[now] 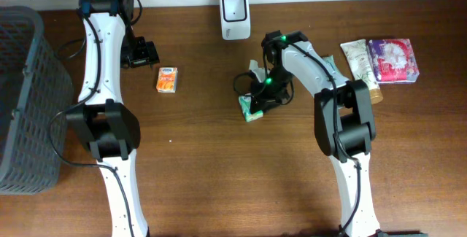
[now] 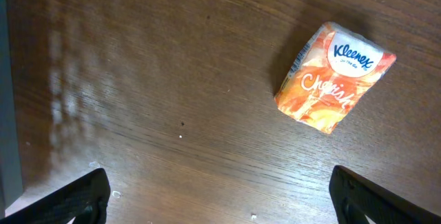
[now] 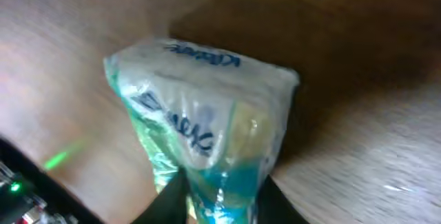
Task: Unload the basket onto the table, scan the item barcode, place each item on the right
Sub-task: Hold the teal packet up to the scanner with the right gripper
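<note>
- Teal tissue pack (image 1: 252,107) sits in front of the scanner (image 1: 234,15), slightly to its right, pinched between the right gripper (image 3: 224,203) fingers.
- Left gripper (image 2: 220,196) is spread wide, left of the scanner, beside an orange tissue pack (image 2: 335,78).

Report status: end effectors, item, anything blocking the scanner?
Left end effector open, empty, above table near orange tissue pack. Right end effector shut on green tissue pack. Pack short of scanner; nothing seen between them.

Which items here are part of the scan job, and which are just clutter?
Job: green tissue pack, pinched in the right gripper; white scanner.
Lying about: orange Kleenex pack, grey basket, cream tube, purple packet.
</note>
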Robot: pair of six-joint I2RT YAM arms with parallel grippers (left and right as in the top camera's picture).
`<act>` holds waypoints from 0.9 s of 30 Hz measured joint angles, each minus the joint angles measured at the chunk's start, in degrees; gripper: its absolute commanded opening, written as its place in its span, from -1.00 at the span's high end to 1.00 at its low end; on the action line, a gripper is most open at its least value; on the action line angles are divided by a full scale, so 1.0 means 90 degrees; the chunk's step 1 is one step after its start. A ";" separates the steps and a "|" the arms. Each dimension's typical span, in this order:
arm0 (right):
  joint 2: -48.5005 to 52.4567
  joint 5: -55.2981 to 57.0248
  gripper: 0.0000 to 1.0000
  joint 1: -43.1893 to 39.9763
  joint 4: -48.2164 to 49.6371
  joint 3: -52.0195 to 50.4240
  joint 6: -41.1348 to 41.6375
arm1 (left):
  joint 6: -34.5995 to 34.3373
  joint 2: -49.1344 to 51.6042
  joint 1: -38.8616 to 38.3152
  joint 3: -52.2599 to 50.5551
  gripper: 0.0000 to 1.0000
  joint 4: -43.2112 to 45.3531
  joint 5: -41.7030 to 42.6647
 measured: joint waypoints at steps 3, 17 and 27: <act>0.0015 -0.0430 0.92 -0.0002 -0.0175 0.0041 0.0000 | 0.0000 0.0000 0.0000 0.0000 -0.98 0.0000 0.0000; 0.0126 -0.5163 0.92 -0.1894 -0.2137 0.1489 -0.4600 | 0.0000 0.0000 0.0000 0.0000 -0.98 -0.0005 0.0000; 0.0129 -0.5098 0.92 -0.1032 -0.1027 0.1489 -0.4323 | 0.0000 0.0000 0.0000 0.0000 -0.98 -0.0002 0.0000</act>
